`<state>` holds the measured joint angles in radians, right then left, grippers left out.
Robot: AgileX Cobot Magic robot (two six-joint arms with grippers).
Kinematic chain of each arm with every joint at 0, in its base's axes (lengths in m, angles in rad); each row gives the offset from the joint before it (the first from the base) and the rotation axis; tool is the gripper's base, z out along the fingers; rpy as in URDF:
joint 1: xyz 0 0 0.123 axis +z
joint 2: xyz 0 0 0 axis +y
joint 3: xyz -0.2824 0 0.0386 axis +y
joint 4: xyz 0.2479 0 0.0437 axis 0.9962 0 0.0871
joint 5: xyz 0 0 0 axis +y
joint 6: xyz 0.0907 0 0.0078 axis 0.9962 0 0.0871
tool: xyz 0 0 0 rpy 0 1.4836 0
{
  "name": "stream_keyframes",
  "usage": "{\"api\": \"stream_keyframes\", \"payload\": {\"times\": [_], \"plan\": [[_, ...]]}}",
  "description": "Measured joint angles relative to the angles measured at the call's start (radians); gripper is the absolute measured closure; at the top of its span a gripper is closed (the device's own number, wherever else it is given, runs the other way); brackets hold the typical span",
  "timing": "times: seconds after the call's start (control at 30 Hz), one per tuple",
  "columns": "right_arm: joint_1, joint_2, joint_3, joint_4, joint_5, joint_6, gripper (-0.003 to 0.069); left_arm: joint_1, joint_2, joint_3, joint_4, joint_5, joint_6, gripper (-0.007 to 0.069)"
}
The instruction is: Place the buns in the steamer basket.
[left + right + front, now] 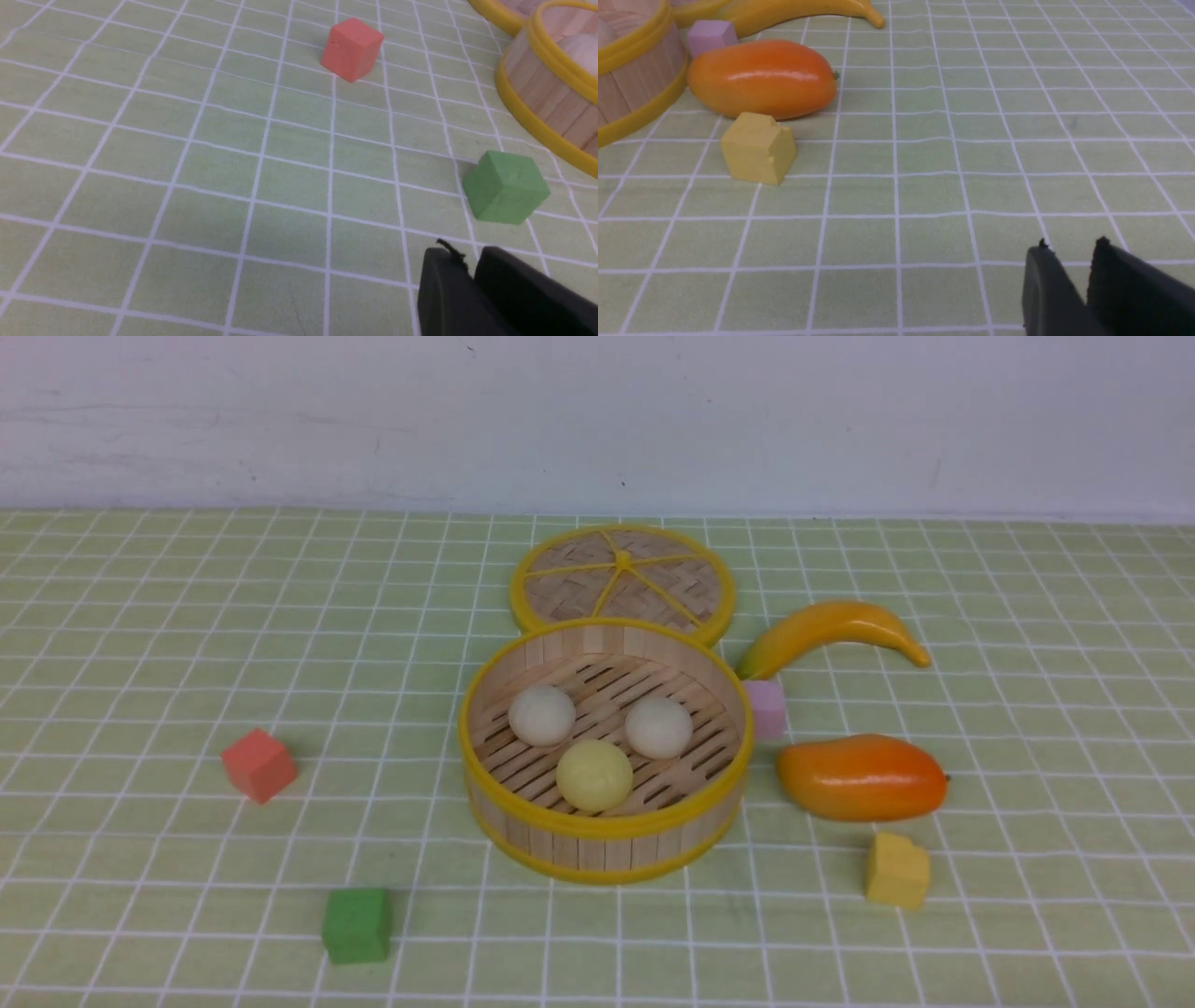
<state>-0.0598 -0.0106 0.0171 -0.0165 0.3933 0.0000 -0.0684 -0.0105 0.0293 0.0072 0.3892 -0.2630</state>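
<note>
Three buns (594,737) lodged inside steamer basket (605,840), frame centre. Left gripper (467,266) open a little, empty; right gripper (1069,261) likewise, slightly parted. Neither nearer.

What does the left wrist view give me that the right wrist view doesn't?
Only the left wrist view shows the red cube, the green cube and the left pincer, its fingers nearly together with nothing between them. Only the right wrist view shows the mango, the banana, the pink cube, the yellow cube and the right pincer, also empty. Both catch an edge of the steamer basket and the green checked cloth.
</note>
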Motion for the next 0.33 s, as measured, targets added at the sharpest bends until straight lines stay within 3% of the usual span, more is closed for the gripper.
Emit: {"api": "stream_keyframes", "payload": {"times": [0.33], "plan": [[0.0, 0.0, 0.0, 0.0, 0.0, 0.0, 0.05, 0.0, 0.0, 0.0, 0.0, 0.0, 0.0, 0.0525]]}}
